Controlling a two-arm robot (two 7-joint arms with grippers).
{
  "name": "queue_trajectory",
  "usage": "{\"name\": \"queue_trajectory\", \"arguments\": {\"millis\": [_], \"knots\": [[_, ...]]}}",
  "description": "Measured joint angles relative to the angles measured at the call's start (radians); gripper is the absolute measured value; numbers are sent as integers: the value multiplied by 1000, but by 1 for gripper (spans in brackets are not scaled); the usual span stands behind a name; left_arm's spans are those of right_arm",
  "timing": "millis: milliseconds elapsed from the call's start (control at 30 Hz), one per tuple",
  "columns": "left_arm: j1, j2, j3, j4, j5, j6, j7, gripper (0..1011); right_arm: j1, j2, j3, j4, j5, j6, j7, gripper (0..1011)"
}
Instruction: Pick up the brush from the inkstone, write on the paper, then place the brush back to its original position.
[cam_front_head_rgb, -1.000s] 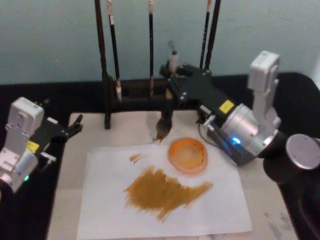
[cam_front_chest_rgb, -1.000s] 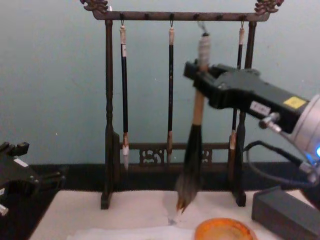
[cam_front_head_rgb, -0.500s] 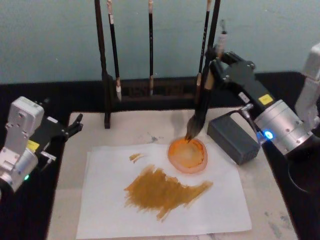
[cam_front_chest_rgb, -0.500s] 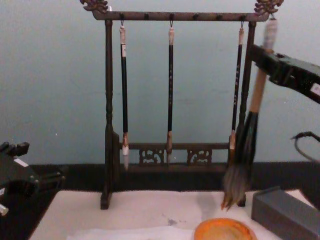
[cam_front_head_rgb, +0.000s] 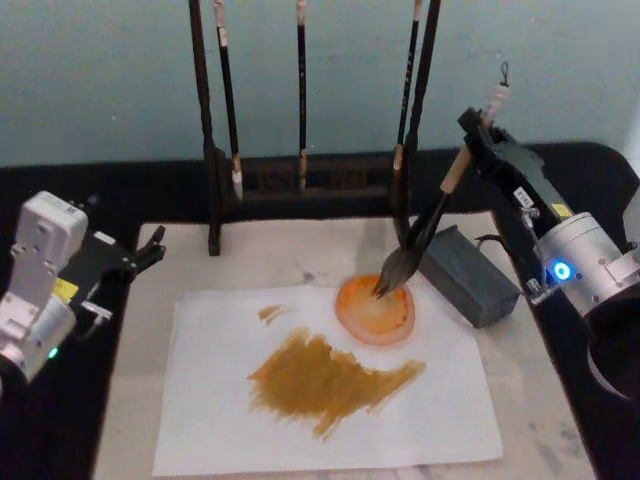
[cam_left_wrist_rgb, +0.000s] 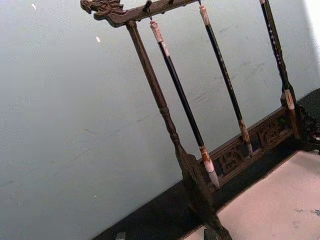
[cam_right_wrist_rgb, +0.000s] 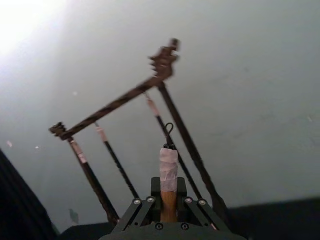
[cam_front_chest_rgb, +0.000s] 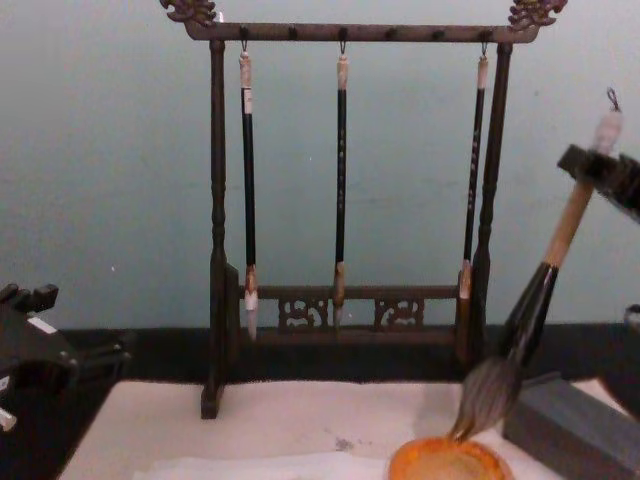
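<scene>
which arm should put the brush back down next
Right. The right gripper holds the brush by its handle, tuft at the orange dish next to the grey block. The left gripper is parked beside the mat's left edge, far from these.

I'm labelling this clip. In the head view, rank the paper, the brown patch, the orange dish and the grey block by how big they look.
1. paper, largest by far
2. brown patch
3. orange dish and grey block: they look about alike, so I won't rank them.
</scene>
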Motion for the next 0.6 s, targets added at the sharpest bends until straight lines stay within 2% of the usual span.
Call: {"name": "queue_trajectory", "arguments": {"millis": [367,600], "knots": [[0,0,0,0,0,0,0,1010,35,-25,18,90,125,63,-38,177],[0,0,0,0,0,0,0,1010,57,-29,17,141,160,72,-47,177]]}}
